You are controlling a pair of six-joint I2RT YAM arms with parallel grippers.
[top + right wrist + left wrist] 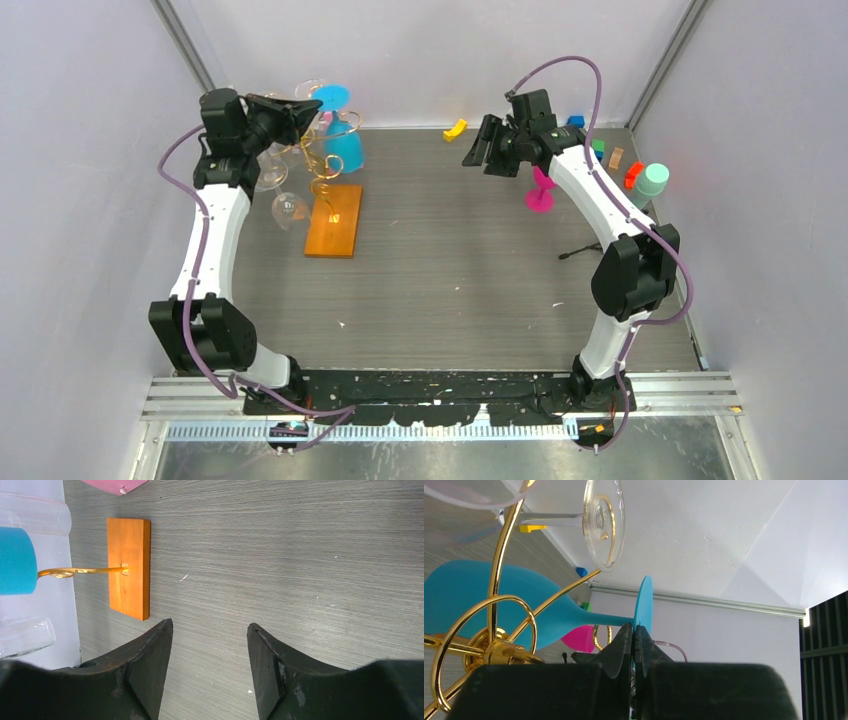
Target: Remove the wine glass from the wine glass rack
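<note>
Tabletop (450,270): left hand (633,630) pinches blue wine glass (499,595) among clear glasses (604,522) on rack (333,222); right hand (210,630) gapes.

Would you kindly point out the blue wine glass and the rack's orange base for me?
blue wine glass (464,580): left wrist view, on its bowl.
orange base (129,540): right wrist view, on its top face.
</note>
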